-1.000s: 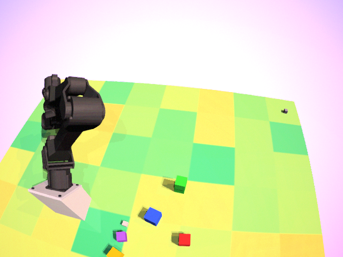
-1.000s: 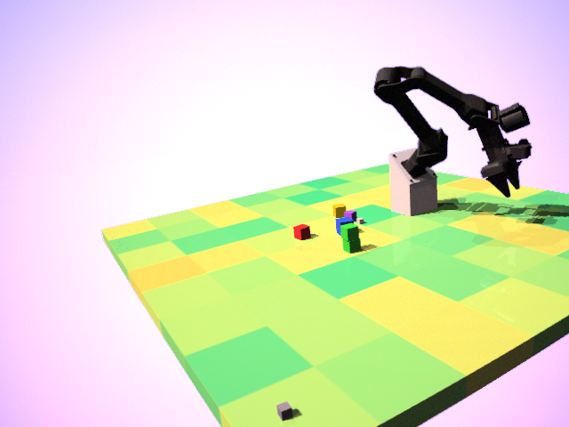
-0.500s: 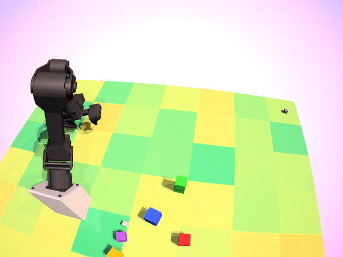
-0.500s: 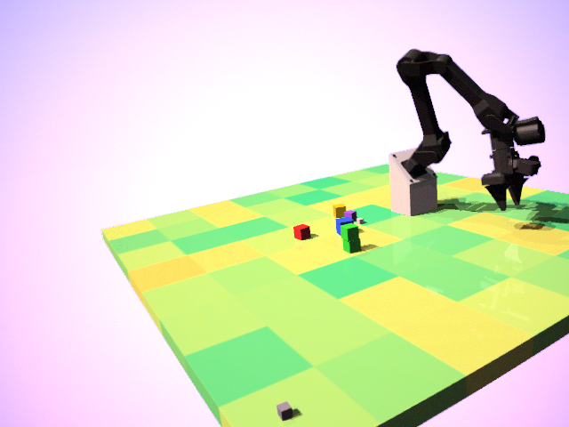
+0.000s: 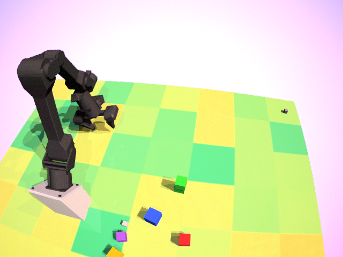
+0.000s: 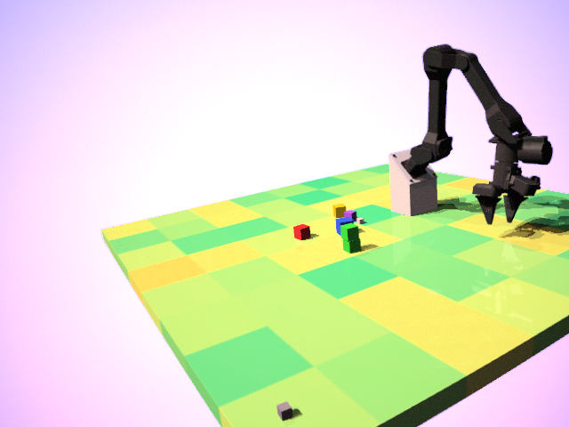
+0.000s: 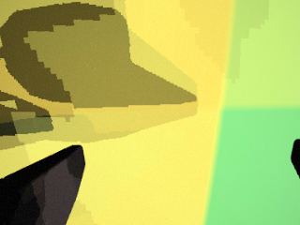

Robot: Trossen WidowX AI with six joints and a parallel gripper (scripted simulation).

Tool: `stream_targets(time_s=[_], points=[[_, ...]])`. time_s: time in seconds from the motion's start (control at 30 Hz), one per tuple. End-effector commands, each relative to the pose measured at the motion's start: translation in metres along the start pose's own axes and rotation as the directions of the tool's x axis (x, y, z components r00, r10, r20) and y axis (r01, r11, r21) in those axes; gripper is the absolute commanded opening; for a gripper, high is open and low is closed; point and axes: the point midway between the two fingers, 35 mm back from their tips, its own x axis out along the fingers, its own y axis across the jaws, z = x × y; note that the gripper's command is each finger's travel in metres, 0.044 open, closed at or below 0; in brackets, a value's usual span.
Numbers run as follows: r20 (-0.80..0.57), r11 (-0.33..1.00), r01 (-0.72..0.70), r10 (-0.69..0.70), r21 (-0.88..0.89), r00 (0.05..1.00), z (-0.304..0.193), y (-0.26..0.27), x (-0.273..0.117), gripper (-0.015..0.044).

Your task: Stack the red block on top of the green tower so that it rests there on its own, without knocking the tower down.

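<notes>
The red block (image 5: 184, 239) (image 6: 301, 231) lies on the checkered table, at the bottom of the top view and left of the tower in the exterior view. The green tower (image 5: 180, 184) (image 6: 350, 238) is two green blocks, one on the other, standing upright; the upper one looks slightly offset. My gripper (image 5: 104, 128) (image 6: 500, 222) (image 7: 189, 153) is open and empty, pointing down above the table, far from both the red block and the tower. In the wrist view only its fingertips, the table and shadows show.
A blue block (image 5: 153, 216) (image 6: 342, 223) lies between the tower and the purple block (image 5: 121, 236) (image 6: 349, 214). A small white block (image 5: 125, 223) (image 6: 360, 221) and an orange block (image 5: 114, 252) (image 6: 339, 211) are near the purple one. A small grey block (image 5: 285, 111) (image 6: 284, 410) lies near the table's far corner.
</notes>
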Motion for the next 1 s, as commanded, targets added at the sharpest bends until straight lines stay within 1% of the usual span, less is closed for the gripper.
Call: stream_targets(time_s=[0.0, 0.57, 0.97], points=[[-0.046, 0.998, 0.029, -0.027, 0.048, 0.999, 0.003, -0.019, 0.009, 0.0440], [-0.224, 0.951, 0.160, -0.101, 0.265, 0.969, -0.004, -0.109, 0.037, 0.0440], [-0.332, 0.878, 0.232, -0.089, 0.420, 0.939, -0.026, -0.182, 0.050, 0.0440]])
